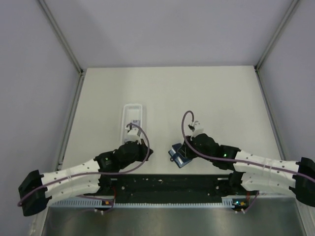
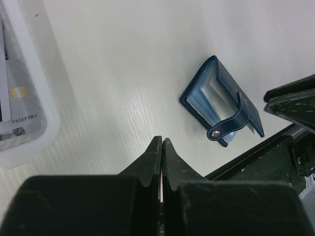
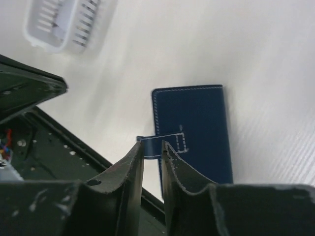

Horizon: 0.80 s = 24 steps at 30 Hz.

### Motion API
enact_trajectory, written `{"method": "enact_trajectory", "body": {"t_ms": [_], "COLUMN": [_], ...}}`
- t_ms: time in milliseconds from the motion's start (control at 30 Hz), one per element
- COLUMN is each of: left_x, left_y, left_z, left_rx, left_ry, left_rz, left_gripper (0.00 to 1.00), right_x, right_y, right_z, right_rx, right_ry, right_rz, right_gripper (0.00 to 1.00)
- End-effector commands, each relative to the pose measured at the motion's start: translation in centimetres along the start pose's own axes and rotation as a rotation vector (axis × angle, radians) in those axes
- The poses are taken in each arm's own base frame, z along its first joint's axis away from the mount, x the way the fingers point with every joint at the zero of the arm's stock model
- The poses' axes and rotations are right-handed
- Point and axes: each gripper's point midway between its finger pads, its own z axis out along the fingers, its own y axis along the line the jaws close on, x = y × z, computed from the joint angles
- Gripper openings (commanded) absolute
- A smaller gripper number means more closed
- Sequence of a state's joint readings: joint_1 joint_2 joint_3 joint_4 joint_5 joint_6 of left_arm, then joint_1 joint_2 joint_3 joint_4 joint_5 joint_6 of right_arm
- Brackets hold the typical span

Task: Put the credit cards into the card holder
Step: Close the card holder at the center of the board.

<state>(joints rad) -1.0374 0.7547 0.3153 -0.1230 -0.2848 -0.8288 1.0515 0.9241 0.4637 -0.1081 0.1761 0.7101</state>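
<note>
The dark navy card holder (image 1: 177, 157) lies near the table's front edge. Seen from the left wrist, the card holder (image 2: 216, 101) gapes slightly, showing light blue pockets, and its strap with a pale snap stud (image 2: 215, 132) hangs loose. My right gripper (image 3: 153, 145) hovers over the strap of the card holder (image 3: 197, 123), its jaws a narrow gap apart with nothing between them. My left gripper (image 2: 162, 140) is shut; a thin pale sliver shows deep between its fingers, and I cannot tell what it is. Credit cards (image 2: 15, 98) lie in the white tray (image 2: 29, 142).
The long white translucent tray (image 1: 133, 113) stands left of centre, with my left gripper (image 1: 132, 129) at its near end. A black base rail (image 1: 162, 184) runs along the table's front edge, just in front of the card holder. Grey enclosure walls bound the table.
</note>
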Motion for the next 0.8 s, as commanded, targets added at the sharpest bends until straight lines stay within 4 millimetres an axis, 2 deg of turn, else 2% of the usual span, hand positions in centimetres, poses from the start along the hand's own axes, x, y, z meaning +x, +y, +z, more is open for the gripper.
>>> {"method": "enact_trajectory", "body": {"t_ms": [0, 67, 233, 367, 500, 633, 700, 767], "left_x": [-2.8, -3.0, -3.4, -2.7, -1.9, -1.7, -1.3, -0.7], "left_y": [-3.5, -4.0, -5.8, -7.6, -8.6, -10.0, -10.4, -11.0], "left_z": [0.3, 0.5, 1.1, 1.8, 2.7, 3.8, 4.6, 5.4], "left_rx": [0.083, 0.095, 0.148, 0.210, 0.236, 0.265, 0.261, 0.272], "left_ry": [-0.060, -0.054, -0.045, -0.006, -0.003, -0.005, 0.015, 0.035], "left_rz": [0.006, 0.007, 0.025, 0.025, 0.024, 0.022, 0.018, 0.023], "left_gripper": [0.00, 0.00, 0.00, 0.00, 0.00, 0.00, 0.00, 0.00], "right_x": [2.3, 3.2, 6.4, 6.8, 5.3, 2.7, 1.3, 0.9], "right_y": [-2.7, -2.7, -3.9, -3.6, -3.0, -2.3, -2.2, -2.7], "right_z": [1.1, 1.9, 3.4, 3.9, 3.2, 1.3, 0.2, -0.7], "right_rx": [0.113, 0.091, 0.126, 0.084, 0.063, 0.034, 0.029, 0.052], "right_ry": [0.051, 0.058, 0.153, 0.141, 0.076, -0.021, -0.074, -0.088], "right_rz": [-0.003, 0.021, 0.044, 0.069, 0.095, 0.122, 0.135, 0.131], "right_gripper": [0.20, 0.20, 0.18, 0.19, 0.22, 0.24, 0.30, 0.37]}}
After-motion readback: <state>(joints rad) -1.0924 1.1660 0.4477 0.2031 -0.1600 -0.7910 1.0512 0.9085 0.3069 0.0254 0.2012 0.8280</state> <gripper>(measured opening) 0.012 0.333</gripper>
